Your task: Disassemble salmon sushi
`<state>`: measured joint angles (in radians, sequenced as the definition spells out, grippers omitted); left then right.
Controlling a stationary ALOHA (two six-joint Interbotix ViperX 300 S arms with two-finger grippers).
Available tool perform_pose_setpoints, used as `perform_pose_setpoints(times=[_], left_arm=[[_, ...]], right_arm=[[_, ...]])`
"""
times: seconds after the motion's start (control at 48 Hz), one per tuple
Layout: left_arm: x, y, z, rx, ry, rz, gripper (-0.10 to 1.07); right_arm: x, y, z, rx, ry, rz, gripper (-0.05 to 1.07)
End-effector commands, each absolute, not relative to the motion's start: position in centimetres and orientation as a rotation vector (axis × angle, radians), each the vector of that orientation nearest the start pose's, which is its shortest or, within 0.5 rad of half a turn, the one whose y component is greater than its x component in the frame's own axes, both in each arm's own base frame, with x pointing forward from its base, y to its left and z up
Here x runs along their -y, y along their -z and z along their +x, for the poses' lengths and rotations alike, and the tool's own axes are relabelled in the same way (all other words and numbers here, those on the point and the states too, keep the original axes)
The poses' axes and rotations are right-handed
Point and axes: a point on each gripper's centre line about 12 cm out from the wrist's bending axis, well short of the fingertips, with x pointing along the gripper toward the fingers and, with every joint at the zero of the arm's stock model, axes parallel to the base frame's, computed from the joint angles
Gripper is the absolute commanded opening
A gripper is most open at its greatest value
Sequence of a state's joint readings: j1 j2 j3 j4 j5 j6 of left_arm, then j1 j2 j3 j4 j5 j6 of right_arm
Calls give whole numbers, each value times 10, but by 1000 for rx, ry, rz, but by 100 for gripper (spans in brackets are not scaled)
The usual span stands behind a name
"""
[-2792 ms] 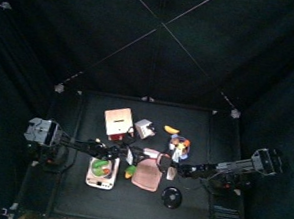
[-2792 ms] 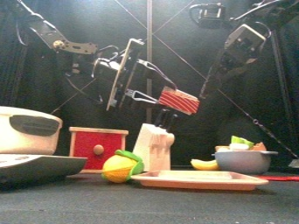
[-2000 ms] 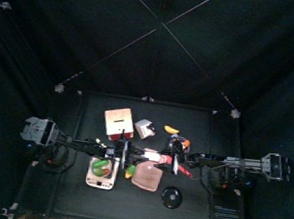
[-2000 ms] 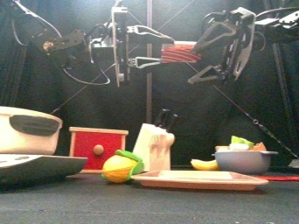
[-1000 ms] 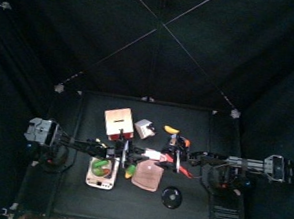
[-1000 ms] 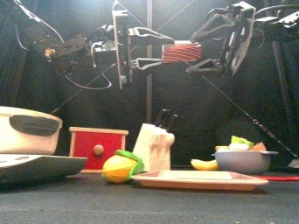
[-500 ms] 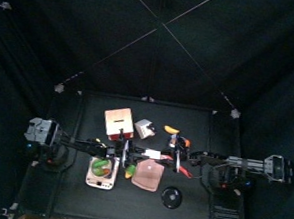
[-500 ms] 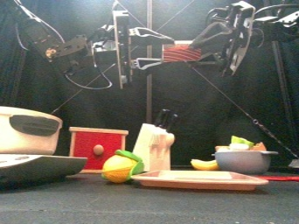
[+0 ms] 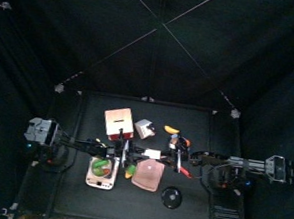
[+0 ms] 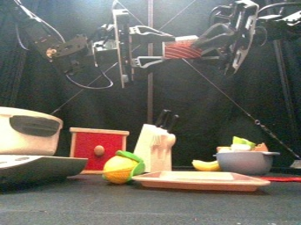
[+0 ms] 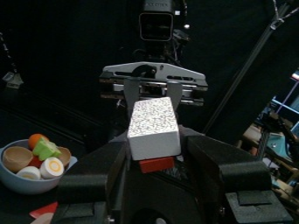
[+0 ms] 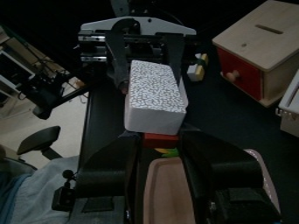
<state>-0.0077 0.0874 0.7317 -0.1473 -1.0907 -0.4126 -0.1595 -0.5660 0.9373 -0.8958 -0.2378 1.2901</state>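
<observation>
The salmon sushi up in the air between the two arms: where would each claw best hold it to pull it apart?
The salmon sushi hangs level, both grippers on it from opposite ends. Probably best: the left gripper pinches one layer from its end, say the white rice block, while the right gripper pinches the red striped salmon slice from the other. The layers lie flat, so pulling apart should separate them.

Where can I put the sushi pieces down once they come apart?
The pink tray at the table's front looks bare, between the corn cob and the bowl. Behind it is crowded: red box, knife block, banana. Both claws, left and right, hold the sushi high above.
</observation>
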Motion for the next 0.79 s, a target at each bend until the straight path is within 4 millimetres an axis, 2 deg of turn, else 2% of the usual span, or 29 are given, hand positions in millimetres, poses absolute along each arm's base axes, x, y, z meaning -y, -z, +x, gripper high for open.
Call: perform_pose_setpoints(times=[0.0, 0.354, 0.771], left_arm=[[-16, -237, 402, 308, -63, -494, 65], [-18, -233, 399, 298, -71, -493, 65], [-22, -232, 386, 289, -86, -491, 65]], right_arm=[[24, -288, 276, -182, 18, 447, 55], [24, -284, 274, -188, 24, 463, 44], [23, -280, 269, -196, 26, 468, 43]])
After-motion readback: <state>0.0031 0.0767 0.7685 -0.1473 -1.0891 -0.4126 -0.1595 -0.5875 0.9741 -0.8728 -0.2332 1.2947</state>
